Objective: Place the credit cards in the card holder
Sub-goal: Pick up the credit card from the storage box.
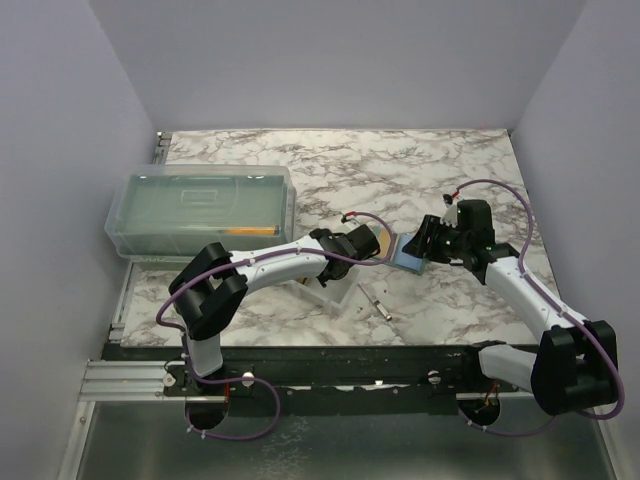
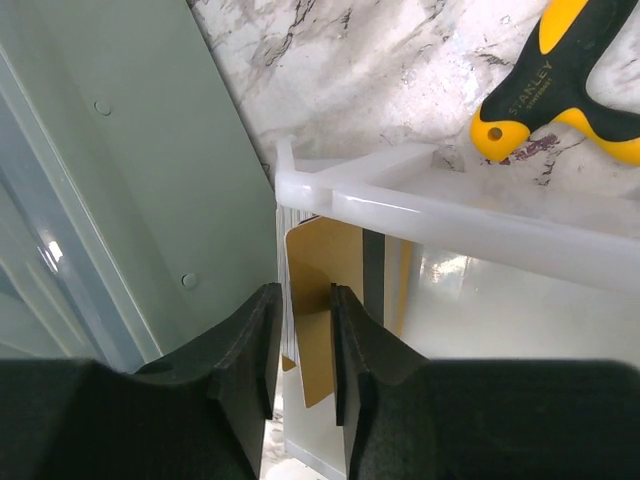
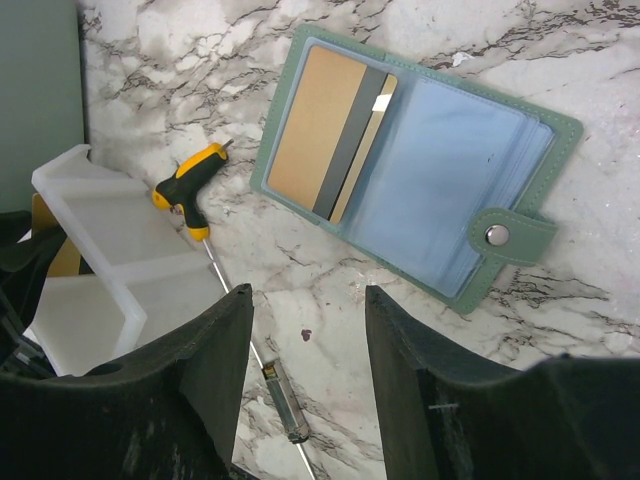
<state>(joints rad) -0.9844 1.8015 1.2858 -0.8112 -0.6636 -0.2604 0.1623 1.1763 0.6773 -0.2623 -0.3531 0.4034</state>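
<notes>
L gripper (image 2: 302, 315) nearly shut, closing on gold card (image 2: 322, 250) in clear tray (image 2: 450, 215). R gripper (image 3: 308, 300) half open, empty, above table (image 3: 180, 60). Card holder (image 3: 470, 150) lies open at its 1 o'clock, w/ another gold card (image 3: 305, 120) in its pocket

left end effector (image 2: 304, 305) closing; right end effector (image 3: 309, 300) half open

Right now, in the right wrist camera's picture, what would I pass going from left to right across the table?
A white plastic tray → yellow-and-black-handled tool → gold card tucked in the open card holder → the holder's snap tab.
</notes>
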